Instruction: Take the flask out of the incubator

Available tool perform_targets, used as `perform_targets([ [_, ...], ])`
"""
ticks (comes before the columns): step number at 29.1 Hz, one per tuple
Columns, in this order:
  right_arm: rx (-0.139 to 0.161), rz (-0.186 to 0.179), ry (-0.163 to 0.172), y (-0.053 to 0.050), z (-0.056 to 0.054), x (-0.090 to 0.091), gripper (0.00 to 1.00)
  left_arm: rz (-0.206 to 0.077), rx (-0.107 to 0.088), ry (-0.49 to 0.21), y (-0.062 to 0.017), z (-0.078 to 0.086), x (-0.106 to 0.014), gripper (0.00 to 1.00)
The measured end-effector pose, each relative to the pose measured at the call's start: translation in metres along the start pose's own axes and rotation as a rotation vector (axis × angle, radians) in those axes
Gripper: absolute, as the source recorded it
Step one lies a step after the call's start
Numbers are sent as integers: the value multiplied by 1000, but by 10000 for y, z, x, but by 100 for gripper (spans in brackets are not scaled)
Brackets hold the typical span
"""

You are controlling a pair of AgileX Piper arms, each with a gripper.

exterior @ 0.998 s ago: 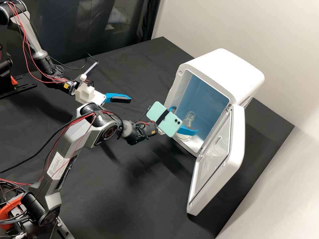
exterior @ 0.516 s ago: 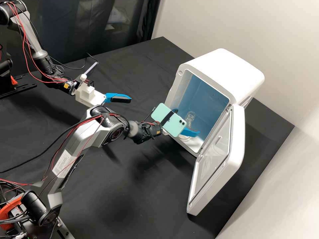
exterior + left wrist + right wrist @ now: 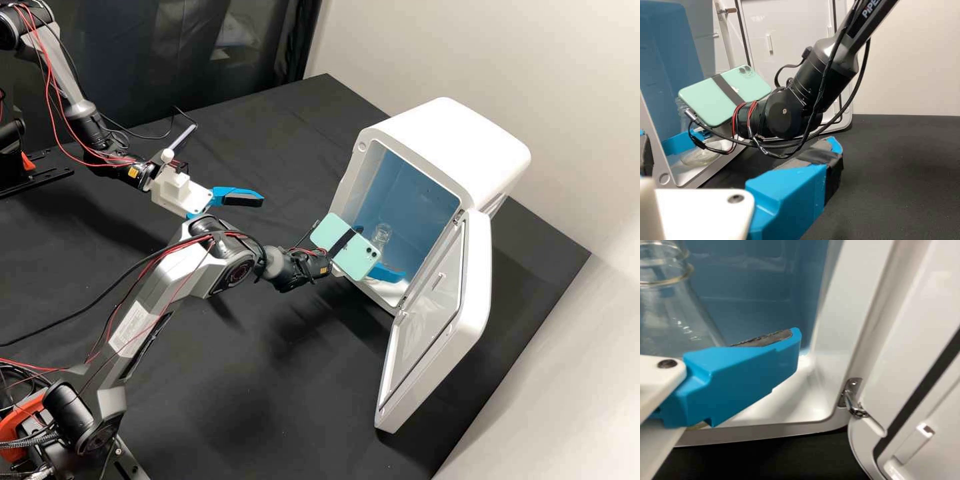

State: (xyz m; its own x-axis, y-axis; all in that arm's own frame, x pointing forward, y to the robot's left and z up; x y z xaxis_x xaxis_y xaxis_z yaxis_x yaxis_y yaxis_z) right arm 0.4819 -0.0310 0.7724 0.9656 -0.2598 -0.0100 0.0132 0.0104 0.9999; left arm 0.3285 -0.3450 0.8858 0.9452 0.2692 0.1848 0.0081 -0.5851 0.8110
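A clear glass flask (image 3: pixel 381 235) stands on the floor of the white incubator (image 3: pixel 453 147), inside its blue chamber. My right gripper (image 3: pixel 385 257) is inside the opening, open, with the flask between its fingers. The lower blue finger (image 3: pixel 740 375) lies beside the flask's body (image 3: pixel 670 310), and the upper one is hidden behind the mint phone (image 3: pixel 345 245) strapped to the wrist. I cannot tell if a pad touches the glass. My left gripper (image 3: pixel 235 197) hangs open over the bench, well short of the incubator, holding nothing. One of its fingers (image 3: pixel 790 195) points at the right arm.
The incubator door (image 3: pixel 440 313) is swung wide open, hinged on the side nearer the bench's right edge, with its lower corner on the bench. A pale wall rises just behind the incubator. Red and black cables trail along both arms.
The right arm has stretched forward, carrying its gripper deeper into the incubator and around the flask. The flask, the door and the left arm have stayed put.
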Motion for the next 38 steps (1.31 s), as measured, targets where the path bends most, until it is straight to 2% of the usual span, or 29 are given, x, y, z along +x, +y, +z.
perform_targets([
  [38, -3, 6, -1, 34, 22, 10, 0, 0, 0, 0, 0, 0, 0, 100],
])
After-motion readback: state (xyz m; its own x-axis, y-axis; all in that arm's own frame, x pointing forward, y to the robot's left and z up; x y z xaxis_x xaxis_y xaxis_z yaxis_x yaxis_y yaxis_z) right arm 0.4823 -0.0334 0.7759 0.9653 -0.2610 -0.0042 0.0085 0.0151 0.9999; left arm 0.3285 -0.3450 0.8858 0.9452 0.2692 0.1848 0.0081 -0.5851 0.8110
